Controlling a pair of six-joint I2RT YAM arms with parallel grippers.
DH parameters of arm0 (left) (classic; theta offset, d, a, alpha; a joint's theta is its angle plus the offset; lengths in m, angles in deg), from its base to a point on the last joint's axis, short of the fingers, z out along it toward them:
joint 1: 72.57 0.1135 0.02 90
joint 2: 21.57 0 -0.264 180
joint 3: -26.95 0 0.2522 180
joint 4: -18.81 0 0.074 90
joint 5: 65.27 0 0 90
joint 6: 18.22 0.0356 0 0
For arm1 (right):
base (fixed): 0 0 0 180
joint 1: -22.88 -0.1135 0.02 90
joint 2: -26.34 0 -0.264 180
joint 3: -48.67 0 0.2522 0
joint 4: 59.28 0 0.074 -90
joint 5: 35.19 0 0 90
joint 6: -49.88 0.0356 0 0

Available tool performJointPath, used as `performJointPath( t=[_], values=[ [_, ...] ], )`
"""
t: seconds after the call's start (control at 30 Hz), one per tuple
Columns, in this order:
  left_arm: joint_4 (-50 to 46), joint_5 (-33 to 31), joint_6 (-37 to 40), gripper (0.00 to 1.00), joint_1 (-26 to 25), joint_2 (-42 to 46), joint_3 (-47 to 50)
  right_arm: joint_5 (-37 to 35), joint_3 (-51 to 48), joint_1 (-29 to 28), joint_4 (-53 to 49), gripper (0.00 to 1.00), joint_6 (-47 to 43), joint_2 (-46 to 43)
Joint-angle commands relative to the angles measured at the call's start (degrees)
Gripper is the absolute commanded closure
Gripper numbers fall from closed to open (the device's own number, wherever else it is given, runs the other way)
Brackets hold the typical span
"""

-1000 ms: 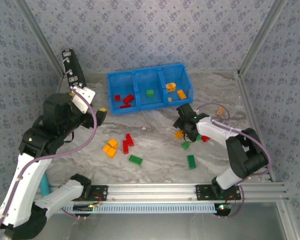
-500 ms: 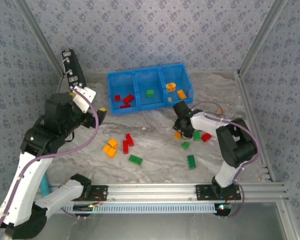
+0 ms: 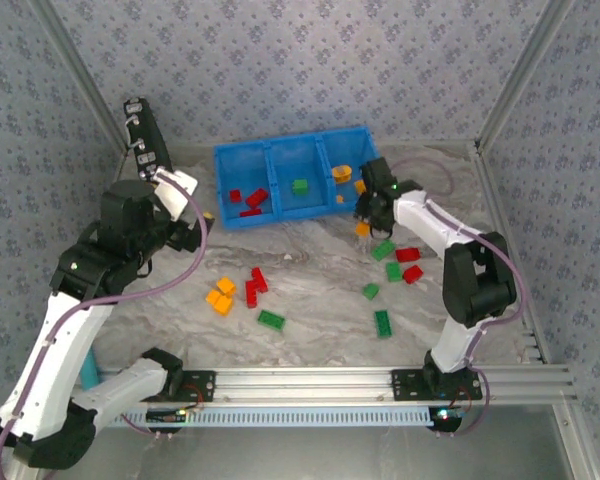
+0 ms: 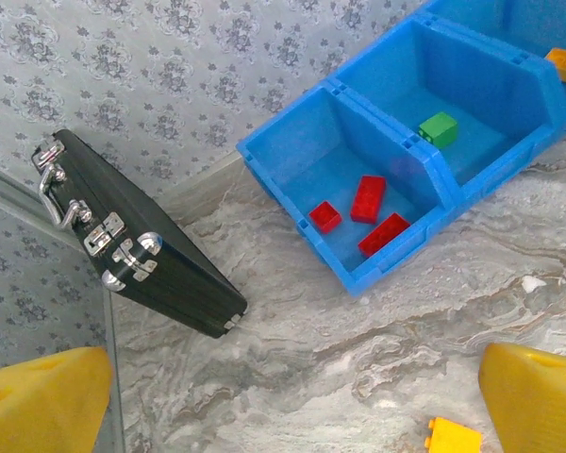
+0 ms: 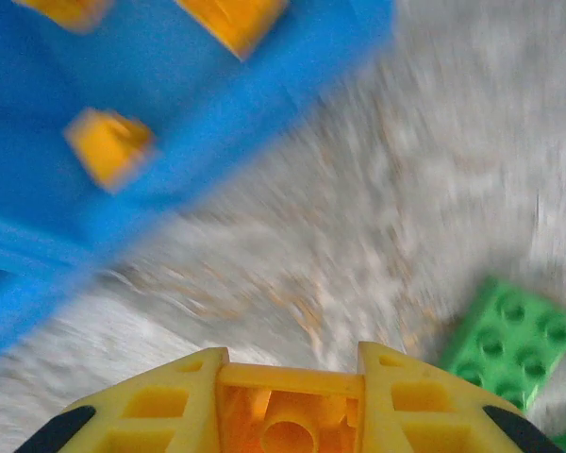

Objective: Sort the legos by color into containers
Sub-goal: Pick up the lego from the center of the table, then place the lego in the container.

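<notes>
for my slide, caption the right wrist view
Right end effector grips a small orange plastic brick beside the bright blue plastic tray

We see a tray (image 4: pixel 292 212) of bright blue plastic, its floor smooth, each lego (image 4: pixel 368 198) glossy plastic. The worktop (image 4: pixel 358 349) looks smooth and marbled (stone or print, we cannot tell). The case (image 4: pixel 174 260) is matt black, its latches (image 4: pixel 140 251) shiny metal.

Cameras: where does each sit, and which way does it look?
Top external: above and behind, looking down on table and blue tray; left arm, right arm show.
Left wrist: on the left arm, facing black case and tray; open left fingers at corners.
Right wrist: blurred, low beside the tray; right fingers pinch an orange brick.
Shared: top and left wrist both show the tray's red bricks.
</notes>
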Motion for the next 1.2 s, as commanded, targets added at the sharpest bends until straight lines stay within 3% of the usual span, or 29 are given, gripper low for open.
performJointPath(
  t=[0.0, 0.2, 0.37, 0.6, 0.8, 1.0, 1.17],
  values=[
    [2.1, -2.2, 1.6, 0.0, 0.0, -1.2, 0.1, -4.1, 7.8, 0.1, -2.1, 0.77, -8.3, 2.9],
    [1.5, -2.9, 2.4, 0.0, 0.1, -3.5, -1.5, -11.9, 19.9, -0.3, -2.1, 0.76, -17.1, 15.0],
    [1.8, -1.9, 2.7, 0.0, 0.5, -4.1, -1.3, -12.4, 29.5, 0.0, -1.6, 0.75, -21.3, 24.5],
    [2.1, -2.0, 3.0, 0.0, 1.4, -4.3, -1.4, -11.0, 41.0, 0.1, -6.5, 0.57, -23.3, 31.4],
    [3.3, -1.5, 3.2, 0.0, 1.1, -2.9, -0.3, -9.4, 35.4, 0.0, -7.2, 0.37, -22.4, 25.6],
    [3.1, -0.9, 3.0, 0.0, -0.8, -0.2, -0.2, -8.1, 18.8, -2.4, -5.5, 0.39, -18.5, 11.5],
    [3.3, -0.3, 2.7, 0.0, -2.2, 2.0, 0.6, -10.0, 2.6, -6.3, -8.9, 0.33, -10.0, -4.0]
  ],
)
